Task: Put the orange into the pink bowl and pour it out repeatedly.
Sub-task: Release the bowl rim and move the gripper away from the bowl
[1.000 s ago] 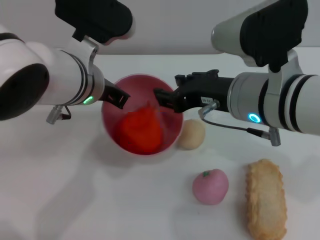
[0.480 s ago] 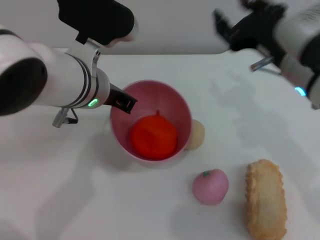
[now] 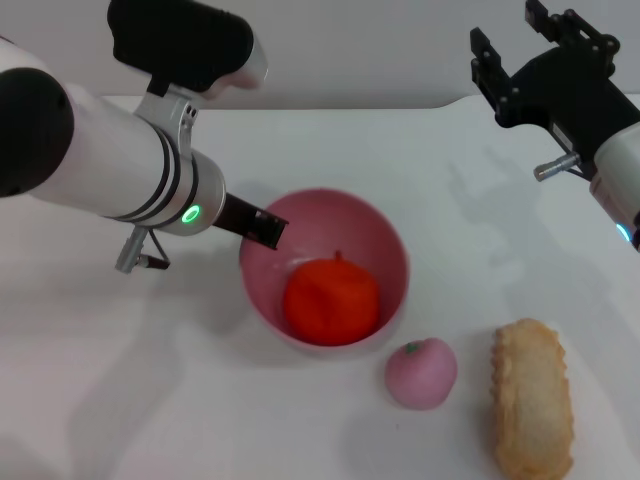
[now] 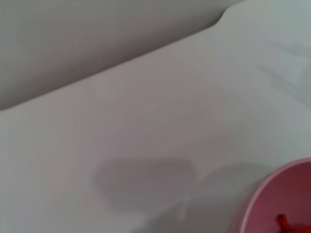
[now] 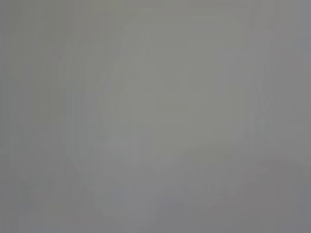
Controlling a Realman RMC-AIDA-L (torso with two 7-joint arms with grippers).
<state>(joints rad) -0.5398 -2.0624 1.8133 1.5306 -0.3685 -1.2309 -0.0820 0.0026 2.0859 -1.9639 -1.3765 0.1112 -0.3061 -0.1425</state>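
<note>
The left arm reaches in from the left side of the white table (image 3: 300, 150), its forearm angled down, and the left gripper (image 3: 262, 228) is pinched onto the far-left rim of the round, glossy pink plastic bowl (image 3: 390, 250), which is held open side up above the table. One bright orange-red, lumpy toy orange (image 3: 331, 301) with a short stem lies inside that bowl, resting on its bottom; the left wrist view catches only an edge of the bowl and the stem tip. The right arm is raised at the far right, well apart from the bowl, and the right gripper (image 3: 530, 45) hangs in the air with its dark fingers spread and nothing between them. In front of the bowl, just beside its rim, sits one pink peach-like toy fruit (image 3: 421, 372), and to its right lies one long, tan, crusty toy bread loaf (image 3: 532, 410).
</note>
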